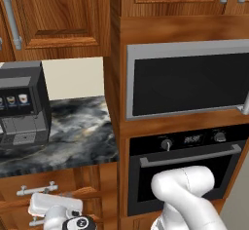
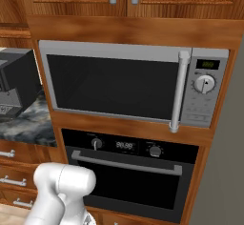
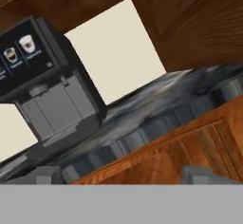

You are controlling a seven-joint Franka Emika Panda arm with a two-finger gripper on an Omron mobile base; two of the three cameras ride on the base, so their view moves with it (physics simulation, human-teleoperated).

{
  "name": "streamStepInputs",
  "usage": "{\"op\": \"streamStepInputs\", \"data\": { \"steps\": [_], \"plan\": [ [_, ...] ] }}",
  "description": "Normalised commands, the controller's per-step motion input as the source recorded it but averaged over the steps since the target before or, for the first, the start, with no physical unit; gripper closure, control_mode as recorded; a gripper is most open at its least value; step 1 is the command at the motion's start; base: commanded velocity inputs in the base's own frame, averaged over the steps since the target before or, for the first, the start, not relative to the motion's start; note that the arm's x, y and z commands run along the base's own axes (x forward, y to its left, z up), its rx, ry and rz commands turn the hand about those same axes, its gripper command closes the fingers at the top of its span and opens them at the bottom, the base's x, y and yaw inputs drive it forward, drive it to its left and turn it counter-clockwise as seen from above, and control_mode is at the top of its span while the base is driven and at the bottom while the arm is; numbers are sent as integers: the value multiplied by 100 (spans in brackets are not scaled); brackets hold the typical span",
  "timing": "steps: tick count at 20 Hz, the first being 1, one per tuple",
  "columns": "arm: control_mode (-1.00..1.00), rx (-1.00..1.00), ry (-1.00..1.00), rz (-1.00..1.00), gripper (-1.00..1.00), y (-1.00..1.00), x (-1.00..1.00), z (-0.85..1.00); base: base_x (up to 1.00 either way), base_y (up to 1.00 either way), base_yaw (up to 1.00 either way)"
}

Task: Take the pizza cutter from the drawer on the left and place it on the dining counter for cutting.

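The drawer (image 1: 36, 189), a shallow reddish-brown wooden front with a horizontal silver bar handle, sits shut just under the edge of the marbled counter (image 1: 78, 136), left of the oven (image 1: 185, 168). The gripper (image 3: 121, 176), low in front of that drawer, holds its 2 dark fingertips (image 3: 45, 174) spread wide with nothing between them. A coffee machine (image 3: 47, 90) stands on the counter set back from its front edge. Bare stone lies to the machine's right, up to the tall cabinet holding the microwave (image 2: 128, 83).
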Motion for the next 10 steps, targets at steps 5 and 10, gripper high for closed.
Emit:
{"op": "streamStepInputs", "data": {
  "steps": [5, 10],
  "plan": [
    [-100, -36, 0, 0, -100, 0, 0, -45, 0, 0, 0],
    [-100, -40, 0, 0, -100, 0, 0, -41, 0, 0, 0]
  ]
}}
